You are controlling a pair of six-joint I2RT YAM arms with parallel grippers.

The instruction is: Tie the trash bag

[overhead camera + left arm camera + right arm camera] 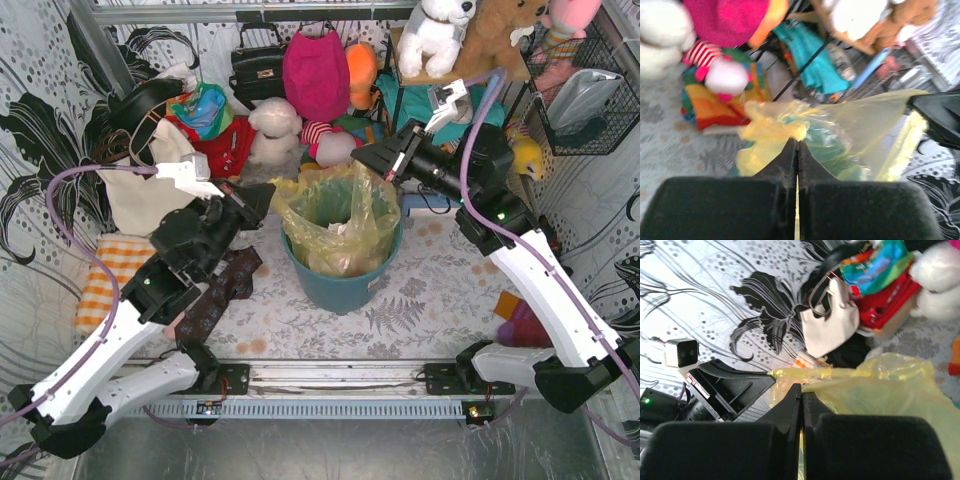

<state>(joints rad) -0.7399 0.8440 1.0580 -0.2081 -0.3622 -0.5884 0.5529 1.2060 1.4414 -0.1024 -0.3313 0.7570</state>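
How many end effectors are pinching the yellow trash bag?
2. The left end effector pinches the trash bag at its left rim; the right end effector pinches its far right rim. None hidden.

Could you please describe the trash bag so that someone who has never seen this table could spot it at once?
Look at the middle of the patterned table, where a round teal bin stands. The trash bag lines that bin and billows above its rim. It alone is thin, translucent yellow-green plastic, unlike the opaque cream tote bag off to the left.

No text, label, brand, number or sign is readable in any view.
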